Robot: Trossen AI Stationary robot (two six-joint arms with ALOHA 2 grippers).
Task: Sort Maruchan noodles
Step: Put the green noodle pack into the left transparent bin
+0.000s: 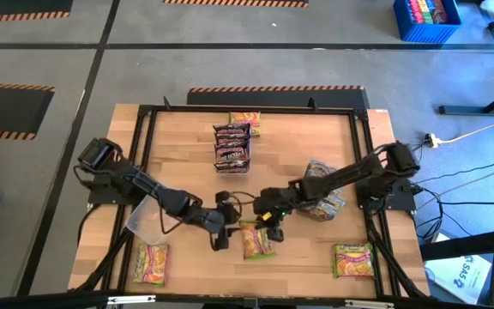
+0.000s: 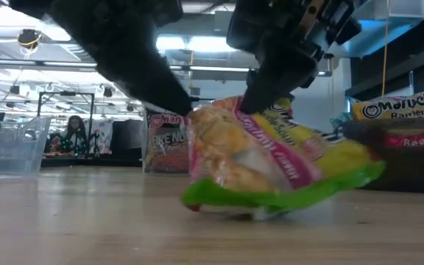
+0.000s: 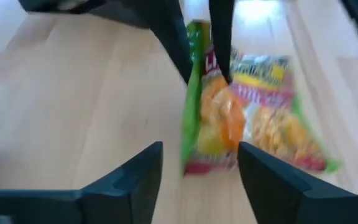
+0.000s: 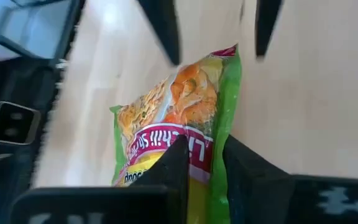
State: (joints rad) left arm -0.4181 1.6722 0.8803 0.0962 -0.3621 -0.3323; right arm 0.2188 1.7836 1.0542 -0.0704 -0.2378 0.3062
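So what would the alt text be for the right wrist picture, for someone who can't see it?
The right pincer pinches the edge of a flat yellow-green plastic noodle packet above a pale wooden table. The left pincer, fingers apart, faces it from beyond the packet.

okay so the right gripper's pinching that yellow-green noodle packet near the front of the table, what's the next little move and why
Probably a handover from the right gripper to the left. Its fingers are shut on the edge of the yellow-green packet, which is tilted up with its far end seemingly still on the table. The left gripper stands open just short of it, holding nothing, so it can close on the packet before the right one lets go.
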